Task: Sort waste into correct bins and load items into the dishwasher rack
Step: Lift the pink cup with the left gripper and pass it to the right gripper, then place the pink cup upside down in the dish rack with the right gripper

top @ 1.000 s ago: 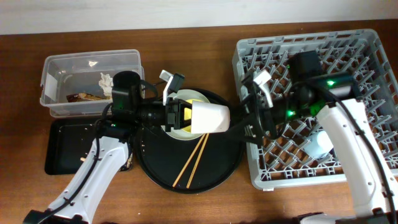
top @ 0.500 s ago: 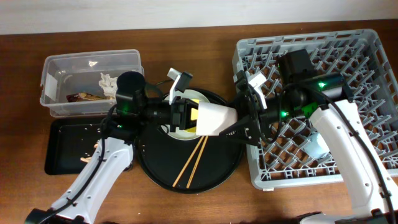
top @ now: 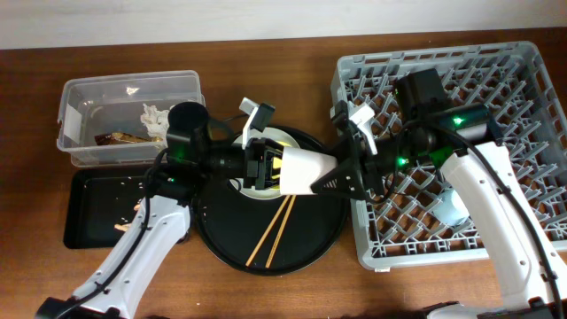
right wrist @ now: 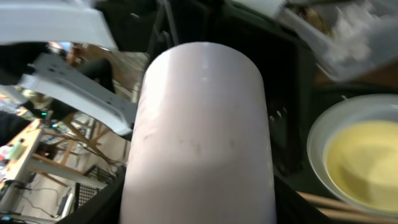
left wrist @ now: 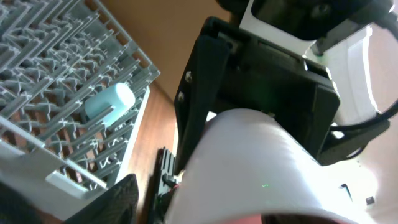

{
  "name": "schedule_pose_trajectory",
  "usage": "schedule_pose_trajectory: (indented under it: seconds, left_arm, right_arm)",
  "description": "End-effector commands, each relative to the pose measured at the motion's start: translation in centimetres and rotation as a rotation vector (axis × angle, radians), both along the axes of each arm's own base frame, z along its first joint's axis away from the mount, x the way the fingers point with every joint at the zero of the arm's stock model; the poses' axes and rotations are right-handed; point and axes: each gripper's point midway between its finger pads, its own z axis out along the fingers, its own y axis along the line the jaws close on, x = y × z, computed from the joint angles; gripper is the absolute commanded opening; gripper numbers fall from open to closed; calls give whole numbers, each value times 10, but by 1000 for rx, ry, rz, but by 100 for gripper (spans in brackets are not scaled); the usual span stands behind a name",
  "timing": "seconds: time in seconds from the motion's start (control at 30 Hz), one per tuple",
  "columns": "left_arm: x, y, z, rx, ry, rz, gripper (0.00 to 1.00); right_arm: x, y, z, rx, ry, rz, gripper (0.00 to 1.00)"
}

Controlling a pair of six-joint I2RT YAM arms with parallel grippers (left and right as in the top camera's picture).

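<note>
A pale pink cup lies on its side in mid-air above the round black tray, between the two arms. My right gripper is shut on its narrow end; in the right wrist view the cup fills the space between both dark fingers. My left gripper is open at the cup's wide end, and one of its fingers stands apart from the cup. Below sit the grey-green plate with the yellow bowl, and the chopsticks. A blue cup lies in the dishwasher rack.
The clear tub at the back left holds crumpled napkins and a brown wrapper. In front of it is the shallow black tray with crumbs. The round black tray is in the middle, and the right arm reaches over the rack's left wall.
My left jaws have opened off the pink cup, and my right jaws have closed onto it. The right gripper came left to the cup's narrow end.
</note>
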Motion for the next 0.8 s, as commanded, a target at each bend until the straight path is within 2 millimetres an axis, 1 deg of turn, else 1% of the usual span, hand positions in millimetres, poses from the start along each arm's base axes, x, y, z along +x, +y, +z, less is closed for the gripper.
schedule_pose_trajectory:
  seconds: [0.0,0.03,0.07,0.1,0.13,0.2,0.23,0.27,0.3,0.33,0.37,0.4,0.47,0.5,0.53,0.63,0.67,0.7,0.77]
  left_arm:
    - [20,7,-39,135,5,150,63]
    - [30,19,-69,258,30,245,64]
    - [40,45,-110,457,66,369,64]
    - [43,66,-130,567,98,436,65]
    - [45,84,-136,624,115,486,65]
    - [48,120,-143,729,151,609,66]
    - [46,132,-146,774,167,648,66]
    - [41,150,-152,861,185,701,66]
    - [37,168,-158,957,191,756,66]
    - [34,176,-161,1004,195,780,69]
    - [31,180,-163,1026,205,782,69]
    - [31,180,-163,1025,205,782,69]
    - [31,180,-163,1026,205,782,70]
    - [31,179,-163,1026,205,781,70]
    - [31,179,-163,1026,205,781,70]
    - [31,179,-163,1026,205,782,70]
    - [31,179,-163,1025,205,781,70]
    - [31,179,-163,1026,205,782,70]
    - [31,179,-163,1025,205,781,70]
  right_arm:
    - [14,-21,-19,-162,31,-114,55]
    - [23,-37,-26,-239,66,-196,55]
    - [34,-65,-38,-368,137,-333,54]
    - [39,-86,-46,-458,182,-426,55]
    - [42,-107,-51,-539,225,-522,55]
    - [47,-155,-54,-686,321,-755,55]
    - [49,-178,-54,-744,363,-877,54]
    - [49,-203,-51,-796,396,-1006,53]
    - [49,-220,-50,-837,410,-1079,53]
    - [49,-232,-51,-882,424,-1129,53]
    - [52,-249,-54,-955,473,-1188,53]
    - [59,-253,-57,-970,506,-1186,53]
    - [72,-262,-70,-1005,583,-1167,53]
    - [76,-265,-83,-1027,630,-1147,53]
    - [79,-266,-102,-1060,690,-1110,53]
    - [91,-268,-137,-1100,763,-1060,54]
    - [96,-268,-152,-1111,790,-1036,54]
    - [98,-267,-158,-1111,796,-1013,59]
    - [102,-264,-168,-1105,809,-992,79]
